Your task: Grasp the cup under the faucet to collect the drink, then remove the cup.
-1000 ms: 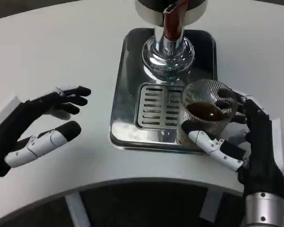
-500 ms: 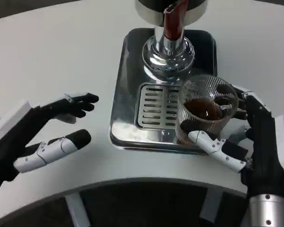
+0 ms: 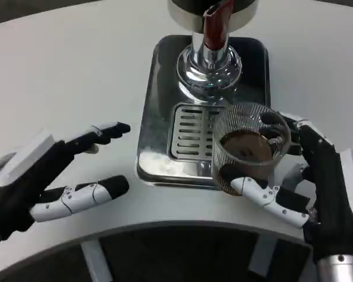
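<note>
A clear ribbed cup (image 3: pixel 249 147) with brown drink in it sits tilted over the front right of the metal drip tray (image 3: pixel 165 88). My right hand (image 3: pixel 309 182) grips it, thumb across its near side and fingers around the far right. The faucet (image 3: pixel 214 26), with a red-brown handle and a chrome base, stands at the tray's back, beyond the cup. My left hand (image 3: pixel 53 173) hovers open over the white table, left of the tray, fingers spread and pointing right.
The tray's slotted grille (image 3: pixel 191 132) lies just left of the cup. The table's curved front edge (image 3: pixel 165 226) runs close below both hands, with dark floor beyond it.
The cup has moved slightly left and toward me in my right hand. My left hand has slid right, closer to the tray.
</note>
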Robot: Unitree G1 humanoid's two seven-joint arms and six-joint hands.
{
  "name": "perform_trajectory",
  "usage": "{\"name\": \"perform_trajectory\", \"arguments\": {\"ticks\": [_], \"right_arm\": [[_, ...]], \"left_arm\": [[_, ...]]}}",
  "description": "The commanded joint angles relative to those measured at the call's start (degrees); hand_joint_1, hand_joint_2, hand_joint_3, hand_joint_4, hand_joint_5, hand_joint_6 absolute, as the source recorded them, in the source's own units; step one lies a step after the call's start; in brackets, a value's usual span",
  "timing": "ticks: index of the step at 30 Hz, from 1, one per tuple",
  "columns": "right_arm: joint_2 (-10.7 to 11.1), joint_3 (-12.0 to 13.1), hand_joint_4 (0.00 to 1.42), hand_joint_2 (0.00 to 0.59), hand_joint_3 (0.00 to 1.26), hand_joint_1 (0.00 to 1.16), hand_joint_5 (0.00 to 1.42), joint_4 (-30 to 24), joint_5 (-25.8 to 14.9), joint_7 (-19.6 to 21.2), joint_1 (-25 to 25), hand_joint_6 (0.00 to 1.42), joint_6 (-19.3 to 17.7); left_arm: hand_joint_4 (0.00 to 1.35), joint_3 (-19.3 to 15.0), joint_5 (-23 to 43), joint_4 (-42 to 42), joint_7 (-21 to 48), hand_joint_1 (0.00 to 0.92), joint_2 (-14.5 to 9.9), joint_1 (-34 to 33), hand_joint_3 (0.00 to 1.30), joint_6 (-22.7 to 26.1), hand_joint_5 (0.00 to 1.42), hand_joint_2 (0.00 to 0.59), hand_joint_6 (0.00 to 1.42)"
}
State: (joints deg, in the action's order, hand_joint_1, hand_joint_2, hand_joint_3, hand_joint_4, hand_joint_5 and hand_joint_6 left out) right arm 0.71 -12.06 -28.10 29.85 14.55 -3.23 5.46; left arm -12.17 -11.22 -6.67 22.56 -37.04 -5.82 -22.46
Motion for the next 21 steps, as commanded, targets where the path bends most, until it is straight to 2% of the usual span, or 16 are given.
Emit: {"name": "perform_trajectory", "arguments": {"ticks": [1,5,10,16,21], "right_arm": [[0.2,-1.1,0.83,0.227,0.72,0.83,1.03,-3.7,0.3,-0.8,-1.3,1.14,-3.5],[0.4,-1.5,0.83,0.227,0.72,0.83,1.04,-4.5,0.4,-1.9,-1.7,1.16,-3.7],[0.6,-1.9,0.83,0.227,0.73,0.83,1.04,-5.5,0.3,-3.0,-2.4,1.16,-3.9],[0.6,-3.1,0.84,0.227,0.73,0.83,1.04,-6.1,0.8,-3.9,-2.4,1.17,-3.6],[0.4,-3.4,0.84,0.224,0.73,0.83,1.04,-6.0,1.0,-4.5,-1.9,1.17,-3.2]], "left_arm": [[0.07,0.4,-3.5,-3.3,-0.8,0.0,-1.2,2.3,0.17,0.4,0.12,0.108,0.22],[0.01,-0.2,-5.6,-6.2,-0.8,0.0,-1.8,3.9,0.12,1.0,0.06,0.099,0.19],[0.0,-2.5,-7.9,-10.7,-1.4,0.0,-1.9,6.9,0.09,1.5,0.01,0.098,0.15],[0.0,-4.7,-9.6,-14.9,-1.0,0.0,-1.8,10.8,0.04,3.1,0.0,0.096,0.11],[0.0,-4.8,-9.9,-17.0,-0.5,0.0,-1.6,12.7,0.01,3.9,0.0,0.096,0.1]]}}
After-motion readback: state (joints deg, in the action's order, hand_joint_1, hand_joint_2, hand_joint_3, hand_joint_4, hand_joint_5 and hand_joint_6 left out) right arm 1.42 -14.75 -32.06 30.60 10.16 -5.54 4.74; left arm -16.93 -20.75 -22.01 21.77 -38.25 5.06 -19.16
